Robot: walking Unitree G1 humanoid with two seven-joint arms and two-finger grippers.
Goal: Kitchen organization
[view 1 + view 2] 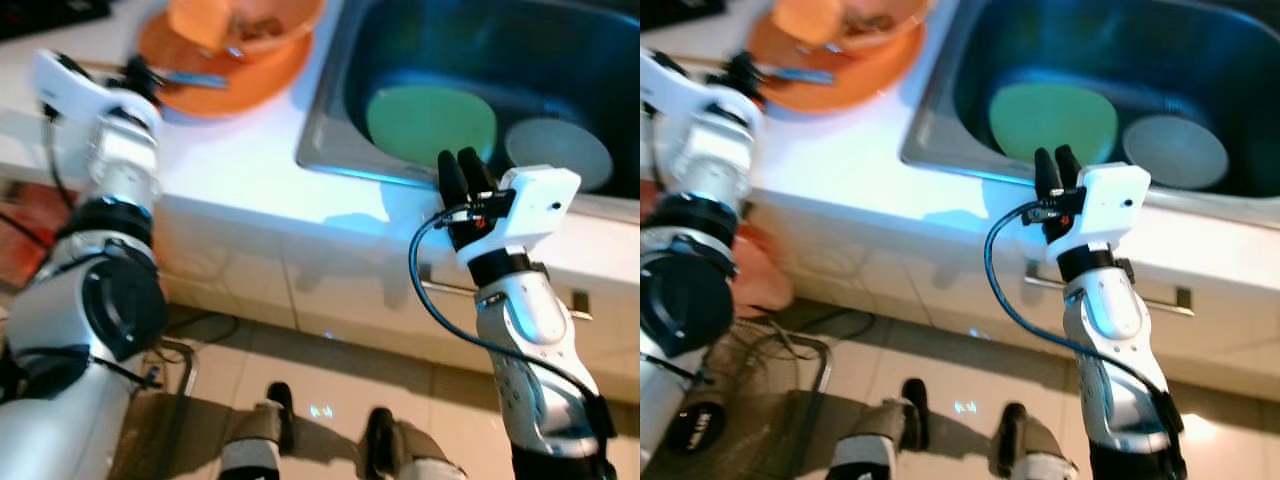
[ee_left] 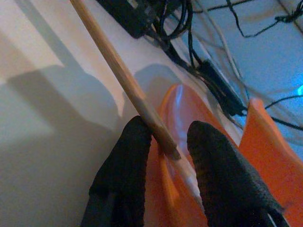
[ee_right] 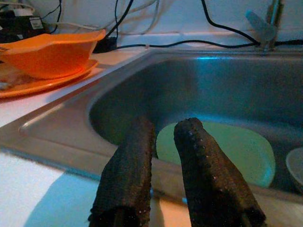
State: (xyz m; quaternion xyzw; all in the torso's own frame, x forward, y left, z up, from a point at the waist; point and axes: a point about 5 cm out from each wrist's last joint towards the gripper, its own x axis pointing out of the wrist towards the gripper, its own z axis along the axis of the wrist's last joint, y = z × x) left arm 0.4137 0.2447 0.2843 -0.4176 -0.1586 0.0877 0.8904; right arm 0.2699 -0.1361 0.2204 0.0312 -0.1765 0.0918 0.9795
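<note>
Two silver arms reach over a white counter [image 1: 240, 190] in the left eye view. At the upper left of the frame our left gripper [image 1: 140, 75] sits at the near edge of an orange plate [image 1: 215, 85], which carries an orange bowl [image 1: 250, 20]; a thin wooden stick [image 1: 100, 68] lies just beside it. We cannot tell from here how its fingers stand. Right of centre, our right gripper [image 1: 462, 175] points its two black fingers together up over the front rim of the steel sink [image 1: 330, 110]. In the basin lie a green plate [image 1: 430, 122] and, to its right, a pale grey dish [image 1: 558, 150], close to each other.

The right eye view gives the same scene, with the drawer handle [image 1: 1160, 292] under the counter at the lower right and our two feet on the tiled floor [image 1: 940, 350] at the bottom.

In the left wrist view the fingers [image 2: 125, 156] are parted a little, and the wooden stick runs from the upper left of the frame down between them, over the orange plate. The left finger touches it; whether the right one does, we cannot tell. Black cables [image 2: 199, 52] trail across the upper part.

In the right wrist view the fingers [image 3: 130, 175] stand nearly closed with a narrow gap, grasping nothing, above the sink's near rim, the green plate just beyond them. The orange bowl sits on its plate at the upper left.
</note>
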